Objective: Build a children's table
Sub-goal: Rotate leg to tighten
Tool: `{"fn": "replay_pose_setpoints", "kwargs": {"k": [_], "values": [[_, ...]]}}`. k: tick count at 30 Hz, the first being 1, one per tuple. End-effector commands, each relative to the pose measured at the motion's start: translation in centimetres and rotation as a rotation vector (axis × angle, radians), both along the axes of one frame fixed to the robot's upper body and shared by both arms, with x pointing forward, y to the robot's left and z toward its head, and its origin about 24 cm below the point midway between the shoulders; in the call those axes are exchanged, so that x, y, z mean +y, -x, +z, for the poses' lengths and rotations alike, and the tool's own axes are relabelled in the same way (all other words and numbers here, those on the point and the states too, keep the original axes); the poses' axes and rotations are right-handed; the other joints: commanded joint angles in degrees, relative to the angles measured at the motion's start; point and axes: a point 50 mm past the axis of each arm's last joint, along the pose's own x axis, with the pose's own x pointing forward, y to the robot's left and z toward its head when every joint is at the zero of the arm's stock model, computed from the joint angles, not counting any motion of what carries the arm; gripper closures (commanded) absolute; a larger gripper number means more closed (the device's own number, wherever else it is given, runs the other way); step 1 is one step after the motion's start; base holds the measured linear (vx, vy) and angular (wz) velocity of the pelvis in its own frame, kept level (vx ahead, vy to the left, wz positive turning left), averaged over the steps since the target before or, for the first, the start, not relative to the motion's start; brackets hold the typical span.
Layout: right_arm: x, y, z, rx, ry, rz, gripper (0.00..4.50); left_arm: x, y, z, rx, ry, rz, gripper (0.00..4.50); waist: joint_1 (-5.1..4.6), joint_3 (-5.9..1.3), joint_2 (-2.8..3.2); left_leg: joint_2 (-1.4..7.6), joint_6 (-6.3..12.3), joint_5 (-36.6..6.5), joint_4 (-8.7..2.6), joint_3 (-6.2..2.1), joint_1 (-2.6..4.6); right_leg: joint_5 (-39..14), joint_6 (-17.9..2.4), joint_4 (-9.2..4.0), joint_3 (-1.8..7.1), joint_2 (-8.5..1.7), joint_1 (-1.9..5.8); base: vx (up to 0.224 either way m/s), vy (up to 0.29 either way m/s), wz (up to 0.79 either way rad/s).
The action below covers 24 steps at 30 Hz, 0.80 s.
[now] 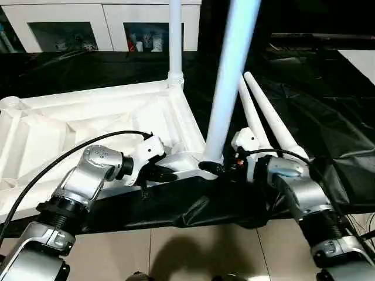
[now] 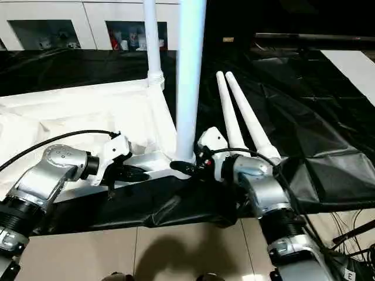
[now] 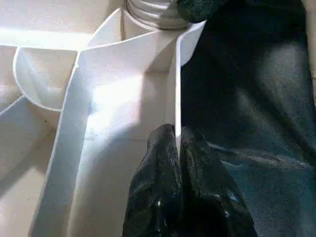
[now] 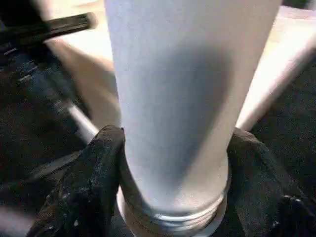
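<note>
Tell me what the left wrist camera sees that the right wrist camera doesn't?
Left wrist view: the left gripper pinched shut on the thin rim of the tabletop, with its inner ribs.

Right wrist view: the right gripper with its fingers on either side of the upright leg, just above the threaded end.

Both: the white tabletop and the black sheet under it.

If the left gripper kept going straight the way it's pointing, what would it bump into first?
Probably the standing leg screwed into the near corner socket. The left gripper, shut on the tabletop's edge wall, points along that wall toward it, though depth is hard to judge.
</note>
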Motion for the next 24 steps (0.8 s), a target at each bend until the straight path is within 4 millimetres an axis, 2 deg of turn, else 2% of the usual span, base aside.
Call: {"fn": "replay_pose_setpoints", "kwargs": {"k": [1,2,3,4,5,6,7,8,9,10,11,12,13,18,19,21,22,24], "values": [[-0.4,-0.6,-2.1,0.081,0.056,-0.203,1.83,-1.0,-1.1,-0.8,-0.001,-0.032,0.110,4.50,-0.13,-3.55,-0.09,0.62,4.45,-7.0,-3.51,0.49,0.52,-3.6,-15.4,-3.63,2.22,-2.69,3.40,0.000,0.000,0.00],[-0.3,-0.6,-2.2,0.083,0.057,-0.209,1.83,-1.1,-1.2,-0.8,-0.002,-0.033,0.114,4.50,-0.15,-3.54,-0.01,0.69,3.00,-9.6,-3.69,0.37,0.88,-8.1,-14.6,-4.02,2.24,-2.88,3.37,0.000,0.000,0.00],[-0.3,-0.6,-2.2,0.083,0.057,-0.209,1.83,-1.1,-1.2,-0.8,-0.002,-0.033,0.114,4.50,-0.15,-3.54,-0.01,0.69,3.00,-9.6,-3.69,0.37,0.88,-8.1,-14.6,-4.02,2.24,-2.88,3.37,0.000,0.000,0.00],[0.1,-1.3,-2.8,0.126,0.018,-0.380,1.83,-2.2,-2.4,-0.9,-0.016,-0.018,0.225,4.50,-0.09,-3.34,0.19,0.70,2.07,-10.9,-3.83,0.43,0.95,-11.2,-13.4,-4.41,2.48,-2.89,3.18,0.000,0.000,0.00],[0.1,-1.3,-2.8,0.126,0.018,-0.380,1.84,-2.2,-2.4,-0.9,-0.016,-0.018,0.225,4.50,-0.29,-3.11,0.06,0.62,1.65,-11.7,-3.93,0.54,1.00,-12.5,-13.1,-4.72,2.55,-2.76,2.93,0.000,0.000,0.00],[0.4,-1.6,-3.1,0.152,-0.004,-0.459,1.84,-2.8,-2.9,-0.9,-0.020,-0.013,0.277,4.50,-0.23,-3.18,-0.04,0.56,0.70,-13.1,-4.10,0.31,1.11,-15.1,-12.2,-4.83,2.54,-2.89,3.13,0.000,0.000,0.00],[0.8,-2.0,-3.3,0.180,-0.034,-0.552,1.84,-3.6,-3.4,-0.9,-0.028,-0.007,0.328,4.50,-0.15,-3.23,0.07,0.46,0.46,-13.1,-4.16,0.19,1.06,-16.1,-11.5,-4.94,2.58,-2.95,3.21,0.000,0.000,0.00],[0.8,-2.0,-3.3,0.180,-0.034,-0.552,1.84,-3.6,-3.4,-0.9,-0.028,-0.007,0.328,4.50,-0.26,-3.08,0.01,0.39,0.38,-13.5,-4.16,0.33,1.09,-16.9,-11.1,-5.19,2.65,-2.87,2.96,0.000,0.000,0.00],[1.3,-2.5,-3.3,0.208,-0.068,-0.643,1.84,-4.5,-3.9,-0.8,-0.045,-0.010,0.366,4.50,-0.09,-3.20,0.26,0.46,0.13,-14.1,-4.16,0.26,1.41,-17.7,-11.0,-5.29,2.74,-3.06,2.73,0.000,0.000,0.00],[1.5,-2.8,-3.3,0.228,-0.094,-0.717,1.84,-5.2,-4.2,-0.8,-0.058,-0.015,0.387,4.50,-0.08,-3.30,0.10,0.39,0.04,-13.9,-4.20,0.17,1.28,-17.0,-10.8,-5.22,2.63,-2.82,2.92,0.000,0.000,0.00],[1.7,-3.1,-3.3,0.240,-0.107,-0.763,1.84,-5.7,-4.3,-0.7,-0.067,-0.019,0.397,4.50,-0.10,-3.30,0.12,0.28,0.02,-13.6,-4.15,0.24,1.22,-16.2,-10.7,-5.18,2.66,-2.78,2.74,0.000,0.000,0.00],[1.7,-3.1,-3.3,0.240,-0.107,-0.763,1.84,-5.7,-4.3,-0.7,-0.067,-0.019,0.397,4.50,0.00,-3.34,0.17,0.38,-0.04,-13.9,-4.21,0.18,1.31,-16.1,-10.6,-5.21,2.63,-2.79,2.79,0.000,0.000,0.00],[1.8,-3.3,-3.2,0.246,-0.112,-0.798,1.84,-6.2,-4.4,-0.7,-0.081,-0.016,0.389,4.50,0.08,-3.41,0.09,0.33,0.51,-13.2,-4.18,0.16,0.98,-14.0,-10.5,-5.05,2.57,-2.76,3.01,0.000,0.000,0.00],[2.3,-4.1,-2.4,0.216,-0.108,-0.830,1.84,-7.2,-4.3,-0.6,-0.113,-0.020,0.318,4.50,0.16,-3.62,0.02,0.26,1.49,-11.1,-4.02,0.24,0.67,-10.0,-11.0,-4.69,2.53,-2.74,3.27,0.000,0.000,0.00],[2.5,-4.1,-2.1,0.212,-0.130,-0.806,1.49,-7.2,-4.3,-0.6,-0.119,-0.018,0.300,4.50,0.16,-3.74,-0.11,0.26,1.84,-11.0,-3.96,0.26,0.63,-9.6,-11.2,-4.63,2.53,-2.79,3.35,0.000,0.000,0.00],[2.9,-4.3,-1.6,0.177,-0.159,-0.750,1.49,-7.3,-4.2,-0.5,-0.135,-0.006,0.252,4.50,0.16,-3.78,-0.07,0.30,2.30,-10.1,-3.92,0.30,0.53,-8.4,-11.6,-4.50,2.53,-2.80,3.46,0.000,0.000,0.00],[2.9,-4.3,-1.6,0.177,-0.159,-0.750,1.12,-7.3,-4.2,-0.5,-0.135,-0.006,0.252,4.50,0.17,-3.81,-0.06,0.31,2.66,-9.9,-3.92,0.29,0.44,-8.2,-11.8,-4.52,2.50,-2.82,3.50,0.000,0.000,0.00],[2.9,-4.3,-1.6,0.177,-0.159,-0.750,1.09,-7.3,-4.2,-0.5,-0.135,-0.006,0.252,4.50,0.18,-3.86,-0.04,0.39,2.97,-8.7,-3.88,0.29,0.41,-6.8,-12.3,-4.31,2.46,-2.84,3.51,0.000,0.000,0.00]]}}
